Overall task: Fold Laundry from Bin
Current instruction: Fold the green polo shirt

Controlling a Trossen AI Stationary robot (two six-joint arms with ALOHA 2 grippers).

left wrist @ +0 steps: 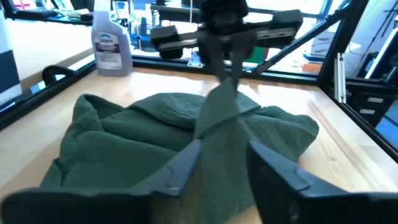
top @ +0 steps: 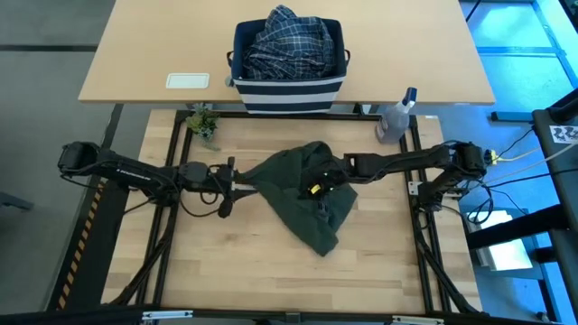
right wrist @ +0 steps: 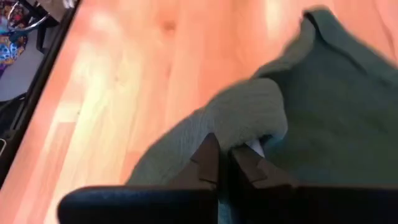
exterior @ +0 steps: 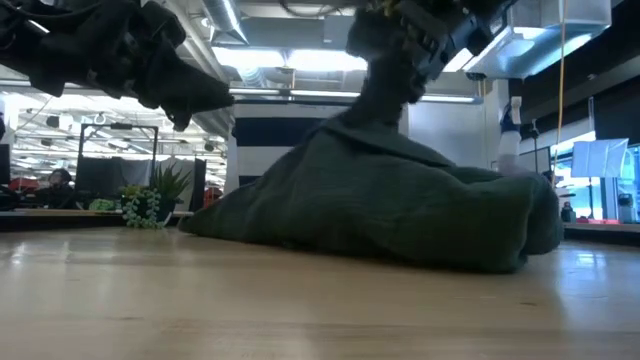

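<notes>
**Step in hand: spreading garment 1 of the laundry**

Dark olive-green garment heaped at table centre, near side of the bin (plaid shirt inside the bin). Right gripper clamped shut on a raised fold at the heap's middle. Left gripper above the heap's left corner, fingers parted and empty. Next, probably: close left, draw apart to flatten.
</notes>
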